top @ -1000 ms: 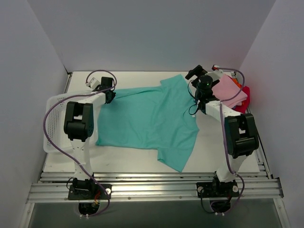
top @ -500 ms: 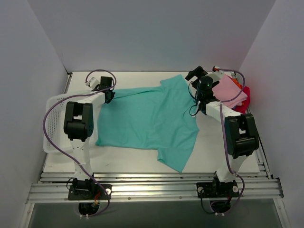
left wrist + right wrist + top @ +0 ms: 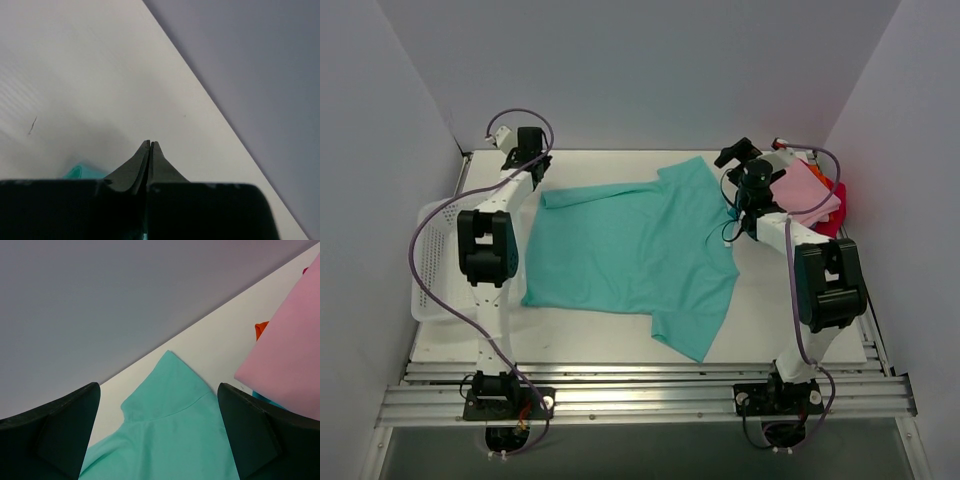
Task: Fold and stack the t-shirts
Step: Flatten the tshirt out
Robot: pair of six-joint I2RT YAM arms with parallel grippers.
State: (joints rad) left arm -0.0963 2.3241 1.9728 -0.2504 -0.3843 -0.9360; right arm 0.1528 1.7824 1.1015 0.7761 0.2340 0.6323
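Since the earlier frames, only the left arm has moved: it has let go of the shirt's far-left corner and swung up toward the far-left corner of the worktop [image 3: 605, 335], while the right arm has barely shifted.

At the far left a white mesh basket [image 3: 432, 270] sits against the worktop's left edge, nearly touching the cloth. The left pincer [image 3: 151, 145] has its 2 fingers pressed together with nothing between them. Only a sliver of teal shows below it in the wrist view, so it is clear of the shirt, probably lifted away so the corner it dropped can lie flat.

The teal-green t-shirt [image 3: 630, 245] is spread flat across the middle of the worktop. Its long axis runs left to right, with the hem at the left and the neck end pointing right. 1 sleeve juts toward the far edge and the other toward the near edge. That open spread looks like the set-up for the first fold, which is not yet made.

The right pincer [image 3: 159, 390] hangs over the far sleeve with its fingers wide apart, holding nothing, likely poised to pick up that sleeve.

At the far right, the folded pile has a pink shirt [image 3: 805, 190] on top, with red [image 3: 837, 218] and orange [image 3: 261, 330] edges showing beneath.
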